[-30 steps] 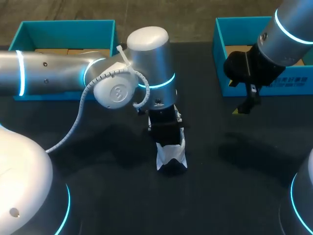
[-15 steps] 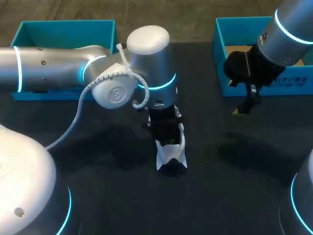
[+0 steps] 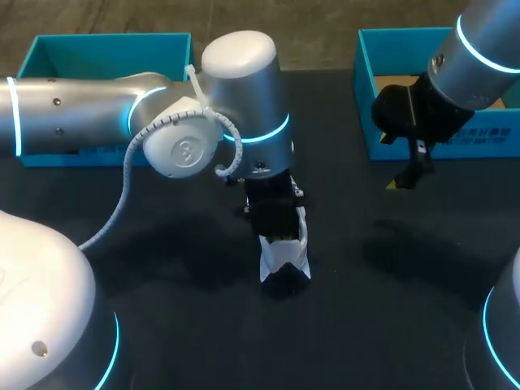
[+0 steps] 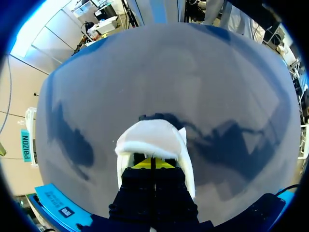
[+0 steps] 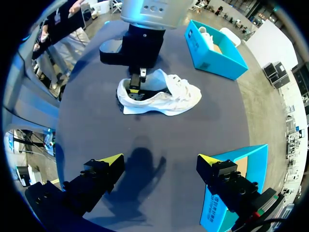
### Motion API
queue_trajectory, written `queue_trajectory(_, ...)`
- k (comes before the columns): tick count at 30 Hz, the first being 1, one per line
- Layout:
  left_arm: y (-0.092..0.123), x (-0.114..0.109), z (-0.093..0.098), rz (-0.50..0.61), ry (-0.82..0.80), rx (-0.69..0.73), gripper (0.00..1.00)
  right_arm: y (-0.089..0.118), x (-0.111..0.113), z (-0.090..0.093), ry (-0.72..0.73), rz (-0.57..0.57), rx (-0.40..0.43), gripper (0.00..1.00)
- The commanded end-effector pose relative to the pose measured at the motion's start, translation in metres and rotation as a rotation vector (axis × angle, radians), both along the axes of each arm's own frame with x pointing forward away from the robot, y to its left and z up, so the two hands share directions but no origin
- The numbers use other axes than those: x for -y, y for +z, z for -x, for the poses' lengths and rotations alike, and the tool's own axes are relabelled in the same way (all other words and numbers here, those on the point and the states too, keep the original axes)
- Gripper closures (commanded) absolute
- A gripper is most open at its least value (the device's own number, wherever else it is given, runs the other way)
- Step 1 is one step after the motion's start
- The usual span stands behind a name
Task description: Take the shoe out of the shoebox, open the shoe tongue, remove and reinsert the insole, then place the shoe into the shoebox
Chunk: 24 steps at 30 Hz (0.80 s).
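So over on the left sat an open teal cardboard shoebox (image 3: pixel 114 50) at the far edge of the black tabletop (image 3: pixel 366 325). From the right wrist view there was something white inside it, but I couldn't make out what.

The silver left arm (image 3: pixel 81 114) came in right in front of that box and reached to the middle of the table. It pointed straight down, with its black left gripper (image 3: pixel 276 231) dipped into the heel opening of the white low-top sneaker (image 3: pixel 284 258). In the left wrist view the two yellow tips sat pressed tight together with just a thin seam between them, down inside the shoe. I couldn't tell if anything thin was pinched in there.

The sneaker itself was out of both boxes. It stood on its sole mid-table, well apart from either box, toe pointing toward the far edge and heel under the gripper. Its laces looked loose and its collar was spread wide.

Further right, the right gripper (image 3: pixel 404 180) hung above the table with its yellow-tipped fingers (image 5: pixel 112 160) spread far apart and nothing between them, well away from the sneaker. Just beside and behind it was a second open teal cardboard shoebox (image 3: pixel 390 146) at the far right.
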State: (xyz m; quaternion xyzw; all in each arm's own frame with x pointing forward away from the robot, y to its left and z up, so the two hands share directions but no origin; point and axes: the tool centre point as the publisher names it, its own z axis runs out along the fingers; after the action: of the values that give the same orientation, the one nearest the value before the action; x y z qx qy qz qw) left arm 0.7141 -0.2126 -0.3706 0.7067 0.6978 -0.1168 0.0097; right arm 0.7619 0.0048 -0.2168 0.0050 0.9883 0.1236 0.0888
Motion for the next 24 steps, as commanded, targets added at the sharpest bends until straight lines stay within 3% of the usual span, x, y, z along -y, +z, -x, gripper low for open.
queue_trajectory(1, -0.015, 0.006, 0.000, -0.008, -0.007, -0.010, 1.00, -0.001, -0.001, 0.000, -0.002, 0.002, 0.001, 0.00)
queue_trajectory(13, -0.040, -0.001, -0.010, -0.039, 0.011, 0.037, 1.00, -0.001, -0.001, 0.000, -0.002, 0.002, 0.001, 0.00)
queue_trajectory(24, -0.024, -0.007, -0.040, -0.018, 0.033, 0.208, 1.00, -0.001, -0.001, 0.000, -0.002, 0.002, 0.001, 0.00)
